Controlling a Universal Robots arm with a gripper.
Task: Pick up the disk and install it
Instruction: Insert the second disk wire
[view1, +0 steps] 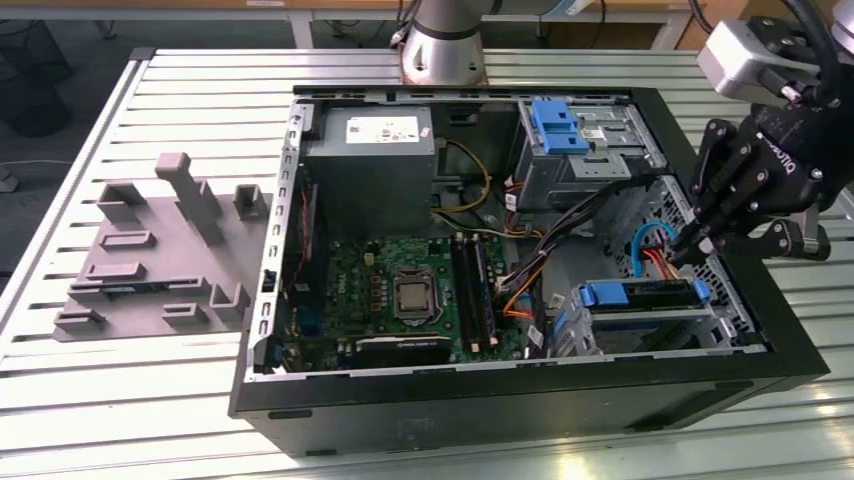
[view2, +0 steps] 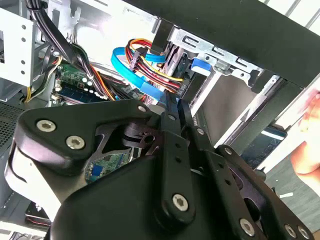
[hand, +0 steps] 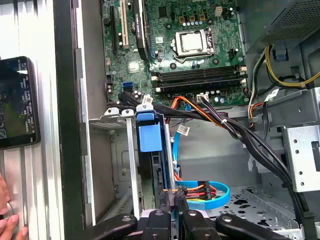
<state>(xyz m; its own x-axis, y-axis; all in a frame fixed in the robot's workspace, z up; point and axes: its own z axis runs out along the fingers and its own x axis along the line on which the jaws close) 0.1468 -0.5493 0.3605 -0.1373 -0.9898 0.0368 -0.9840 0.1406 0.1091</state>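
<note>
The disk (view1: 643, 318) sits in the drive cage at the near corner of the open computer case (view1: 534, 395), on the exterior view's right, its blue rail (view1: 641, 294) facing up. In the first wrist view the disk (hand: 157, 172) stands edge-on under its blue tab (hand: 149, 132). My gripper (view1: 686, 252) reaches down into the case just behind that cage, fingers together. In both wrist views its fingertips (hand: 174, 204) (view2: 170, 106) meet beside the orange, black and blue cables (hand: 200, 191) at the disk's back end. I cannot tell whether they touch a plug.
A grey power supply (view1: 367, 150) and a blue bracket with a metal cage (view1: 558, 126) fill the case's far side, the motherboard (view1: 400, 295) its floor. A grey fixture plate (view1: 147, 255) lies on the slatted table. A phone (hand: 17, 102) and a person's hand (hand: 7, 220) are just outside the case.
</note>
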